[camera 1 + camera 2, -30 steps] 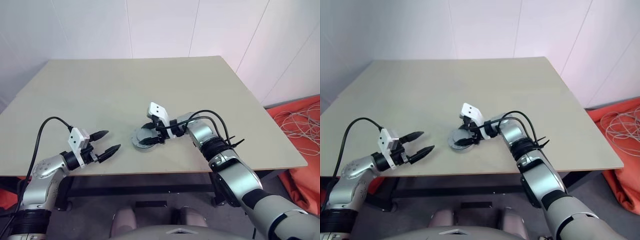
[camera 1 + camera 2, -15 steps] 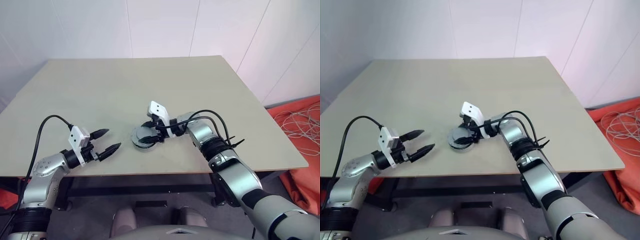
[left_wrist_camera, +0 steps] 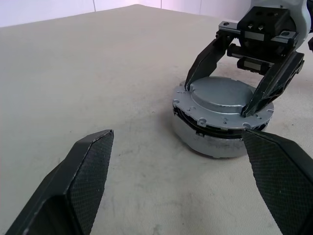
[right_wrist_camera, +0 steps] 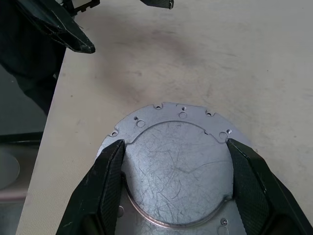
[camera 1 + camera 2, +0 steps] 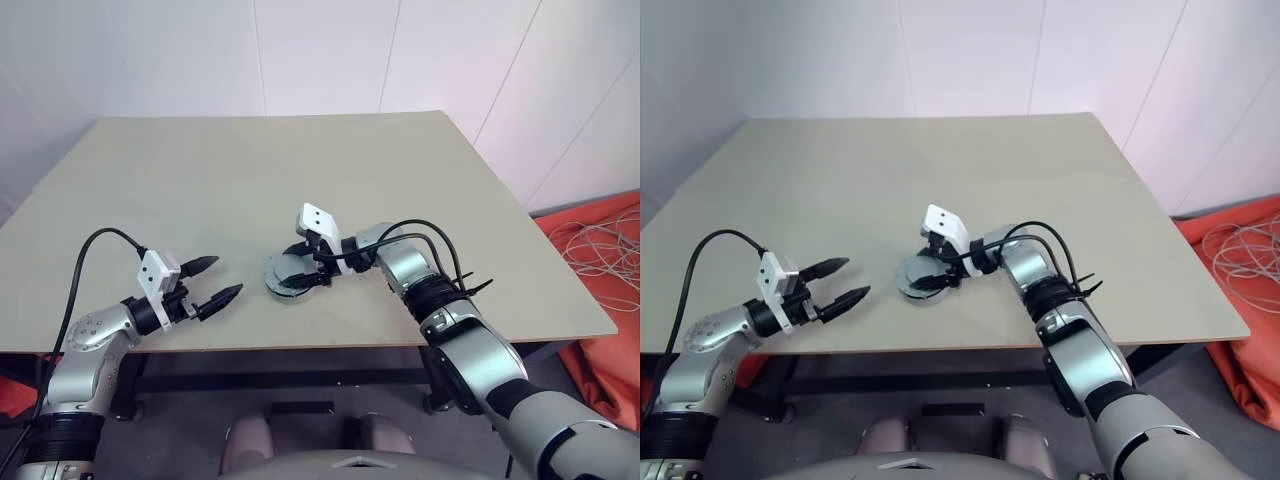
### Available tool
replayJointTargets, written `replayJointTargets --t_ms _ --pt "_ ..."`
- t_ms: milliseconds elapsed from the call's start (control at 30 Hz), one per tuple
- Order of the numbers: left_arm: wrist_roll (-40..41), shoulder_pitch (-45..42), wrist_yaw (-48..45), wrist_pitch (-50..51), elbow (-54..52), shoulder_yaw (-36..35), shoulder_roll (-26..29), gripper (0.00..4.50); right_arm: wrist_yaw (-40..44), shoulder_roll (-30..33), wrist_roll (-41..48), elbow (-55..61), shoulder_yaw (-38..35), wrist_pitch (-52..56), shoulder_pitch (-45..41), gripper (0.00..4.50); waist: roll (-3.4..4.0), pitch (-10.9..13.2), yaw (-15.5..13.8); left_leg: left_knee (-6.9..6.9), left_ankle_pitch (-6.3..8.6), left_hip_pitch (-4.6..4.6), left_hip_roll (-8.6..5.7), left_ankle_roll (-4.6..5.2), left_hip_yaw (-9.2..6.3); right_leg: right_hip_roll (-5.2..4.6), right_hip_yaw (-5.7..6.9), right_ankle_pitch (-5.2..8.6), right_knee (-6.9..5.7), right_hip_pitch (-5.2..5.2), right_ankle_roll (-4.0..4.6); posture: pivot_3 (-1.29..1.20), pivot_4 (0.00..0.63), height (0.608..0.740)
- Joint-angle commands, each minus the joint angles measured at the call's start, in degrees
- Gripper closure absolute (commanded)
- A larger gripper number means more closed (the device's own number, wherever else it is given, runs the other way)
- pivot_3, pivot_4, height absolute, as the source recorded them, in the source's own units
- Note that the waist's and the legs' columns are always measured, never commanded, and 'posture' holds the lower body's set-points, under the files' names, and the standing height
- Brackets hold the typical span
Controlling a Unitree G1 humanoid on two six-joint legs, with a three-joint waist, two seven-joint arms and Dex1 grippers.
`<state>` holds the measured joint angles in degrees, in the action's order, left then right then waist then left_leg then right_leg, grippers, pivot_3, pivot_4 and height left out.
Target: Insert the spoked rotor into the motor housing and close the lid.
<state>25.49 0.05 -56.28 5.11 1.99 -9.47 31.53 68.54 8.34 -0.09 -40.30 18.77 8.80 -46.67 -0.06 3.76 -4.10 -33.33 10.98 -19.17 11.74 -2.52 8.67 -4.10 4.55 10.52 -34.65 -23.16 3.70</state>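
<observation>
Grey metal, scratched and plain on its outer face, the lid (image 3: 222,95) sits on top of the motor housing (image 3: 215,139), a short round cup standing near the front middle of the table (image 5: 250,180) (a flange with small holes rings the lid). The right gripper (image 4: 173,161) is over it, its two black fingers (image 3: 205,58) set against opposite sides of the lid's raised centre, clamped on it. The left gripper (image 5: 212,283) is well apart to the left, fingers spread wide and holding nothing.

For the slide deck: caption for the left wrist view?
Right gripper straddles the lid seated on the motor housing.
</observation>
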Motion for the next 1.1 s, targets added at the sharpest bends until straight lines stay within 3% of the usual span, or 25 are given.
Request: replayJointTargets --t_ms 33,1100 --pt "0.4 -1.2 -0.3 -0.3 -0.8 -0.5 0.4 0.00 -0.3 0.2 0.0 1.4 -0.3 -0.7 -1.3 1.33 0.00 0.0 0.0 0.00 0.00 0.00 0.00 0.00 0.00 0.00 0.00 0.00 0.00 0.00 0.00 0.00 0.000 0.740" --pt "1.1 -1.6 1.1 3.4 -1.5 -0.8 0.4 0.00 -1.2 0.0 -2.7 -5.0 2.1 -3.2 0.3 1.33 -0.01 0.0 0.0 -0.01 0.00 0.21 -0.01 0.00 -0.02 -0.01 0.00 0.01 0.01 0.21 -0.01 0.00 0.000 0.740"
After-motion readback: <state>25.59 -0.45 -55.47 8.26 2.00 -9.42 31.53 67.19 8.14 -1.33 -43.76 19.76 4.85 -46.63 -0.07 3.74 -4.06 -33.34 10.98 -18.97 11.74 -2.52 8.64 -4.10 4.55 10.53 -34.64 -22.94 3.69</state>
